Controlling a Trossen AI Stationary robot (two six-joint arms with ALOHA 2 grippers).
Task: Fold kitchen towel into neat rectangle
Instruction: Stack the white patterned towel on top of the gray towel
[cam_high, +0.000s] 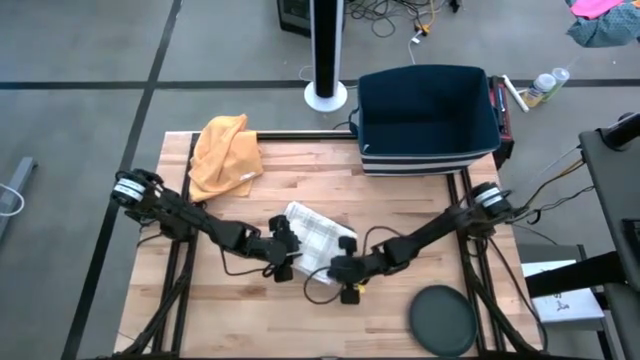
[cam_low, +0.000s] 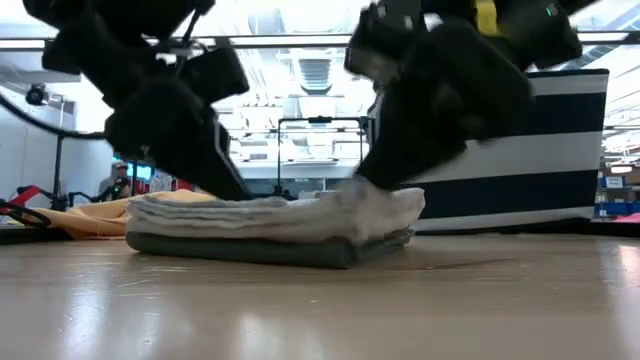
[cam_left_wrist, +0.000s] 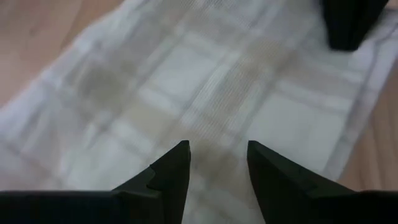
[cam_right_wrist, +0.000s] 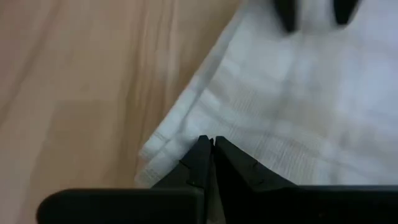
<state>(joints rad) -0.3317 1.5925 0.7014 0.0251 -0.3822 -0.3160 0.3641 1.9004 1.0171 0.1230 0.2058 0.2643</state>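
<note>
l to r, high view: orange cloth (cam_high: 224, 153) lying at the table's (cam_high: 400, 200) far left corner, not in play. l gripper (cam_high: 283, 243) sitting on the towel's (cam_high: 318, 242) left edge, jaws part open w/ a narrow gap, holding nothing; wrist view showing both fingers (cam_left_wrist: 169, 175) resting on or just above the plaid face, cannot tell which. towel lying mid-table, already folded to a compact stack; low view showing several layers (cam_low: 270, 228). its long axis appears to be running diagonally, far-left to near-right. r gripper (cam_high: 347, 270) sitting at the towel's near-right corner, jaws shut; wrist view showing tips (cam_right_wrist: 210, 155) closed right at the hem. whether cloth is pinched betw them, cannot tell. bin (cam_high: 428, 118) standing at far right, dark disc (cam_high: 442, 318) lying near right, both well apart from the towel.

key relation: towel lying betw the two grippers, l on one side, r on the opposite corner, both equally near. judgement: fold looking nearly complete; remaining work prob. pressing or squaring the edges, so any further move should be running along the long axis, not across it. risk: r gripper dragging the corner out of line when lifting.
</note>
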